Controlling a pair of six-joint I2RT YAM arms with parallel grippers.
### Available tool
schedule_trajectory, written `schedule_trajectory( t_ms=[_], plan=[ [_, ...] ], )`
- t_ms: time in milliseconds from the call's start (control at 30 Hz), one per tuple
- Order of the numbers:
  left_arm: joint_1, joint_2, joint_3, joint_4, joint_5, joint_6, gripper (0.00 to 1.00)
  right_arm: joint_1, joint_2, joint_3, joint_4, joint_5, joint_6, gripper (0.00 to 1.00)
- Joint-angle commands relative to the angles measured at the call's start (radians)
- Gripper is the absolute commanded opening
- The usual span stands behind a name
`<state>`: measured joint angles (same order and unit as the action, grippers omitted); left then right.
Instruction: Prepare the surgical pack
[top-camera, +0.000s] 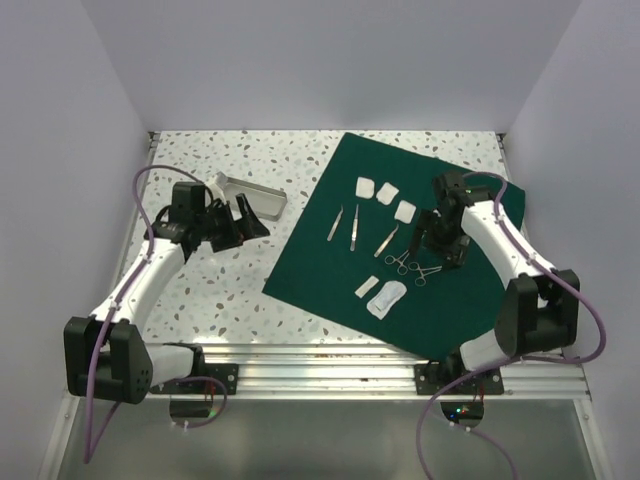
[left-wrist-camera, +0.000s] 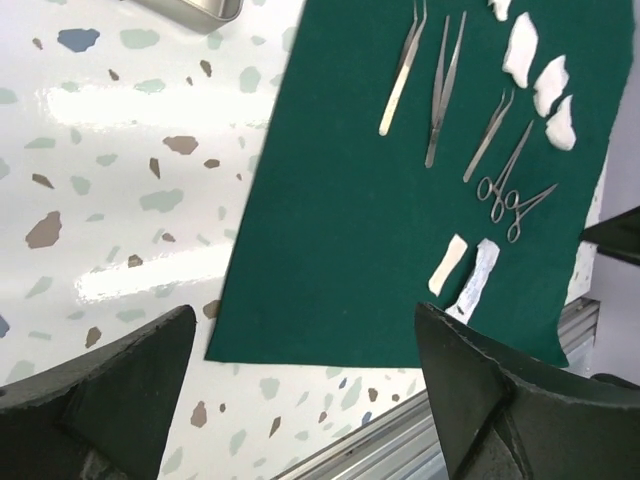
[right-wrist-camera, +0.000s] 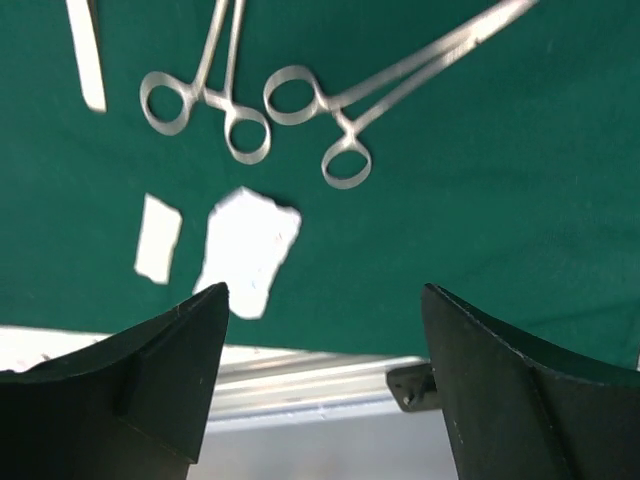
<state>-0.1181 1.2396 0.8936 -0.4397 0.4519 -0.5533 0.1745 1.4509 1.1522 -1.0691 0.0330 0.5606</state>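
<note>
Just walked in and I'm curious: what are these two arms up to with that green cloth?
Nothing is held right now. The green cloth lies spread flat, with tweezers, clamps and gauze pads laid on it. The right end effector hovers open near the clamps; the left end effector hangs open beside a metal tray.

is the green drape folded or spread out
Spread out: the green drape lies as one flat sheet, with instruments and gauze on top.
</note>
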Motion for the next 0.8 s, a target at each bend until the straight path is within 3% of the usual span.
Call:
schedule_trajectory(
  t_ms=[0, 267, 500, 767],
  plan=[
    [0.003, 0.004, 0.048, -0.116, -0.033, 0.102, 0.93, -0.032, 0.083, 0.086, 0.040, 0.038, 0.030, 0.79],
    [0.000, 0.052, 0.090, -0.142, -0.051, 0.157, 0.87, -0.049, 0.204, 0.127, 0.097, -0.061, 0.076, 0.74],
    [-0.011, 0.100, 0.148, -0.185, -0.088, 0.231, 0.83, -0.049, 0.239, 0.129, 0.129, -0.083, 0.059, 0.73],
    [-0.009, 0.096, 0.113, -0.177, -0.076, 0.267, 0.82, -0.050, 0.241, 0.101, 0.130, -0.125, 0.047, 0.73]
  ],
)
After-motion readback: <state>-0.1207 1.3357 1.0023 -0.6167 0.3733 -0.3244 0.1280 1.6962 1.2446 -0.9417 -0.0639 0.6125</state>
